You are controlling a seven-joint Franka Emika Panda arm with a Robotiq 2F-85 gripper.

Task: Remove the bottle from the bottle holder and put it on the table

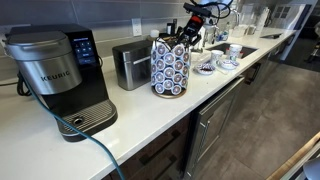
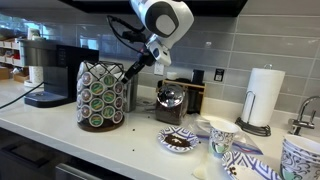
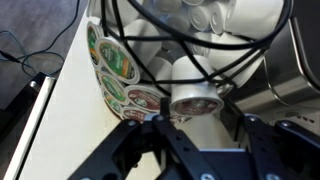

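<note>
The bottle holder is a round rack [image 1: 170,68] full of coffee pods, standing on the white table [image 1: 130,125]; it shows in both exterior views [image 2: 100,95]. My gripper [image 1: 188,33] hangs at the rack's top edge [image 2: 135,68]. In the wrist view a small white cup with a foil lid [image 3: 195,100] sits between my fingers [image 3: 197,115], which press close on both its sides. The rack [image 3: 120,70] lies just to its left above the table [image 3: 75,100]. No true bottle shows in the rack.
A Keurig machine [image 1: 60,75] with a blue cable [image 1: 95,150] stands beside a steel box [image 1: 130,62]. Cups and plates [image 2: 180,140] and a paper towel roll [image 2: 265,95] are on the rack's other side. A sink [image 1: 245,48] is farther along.
</note>
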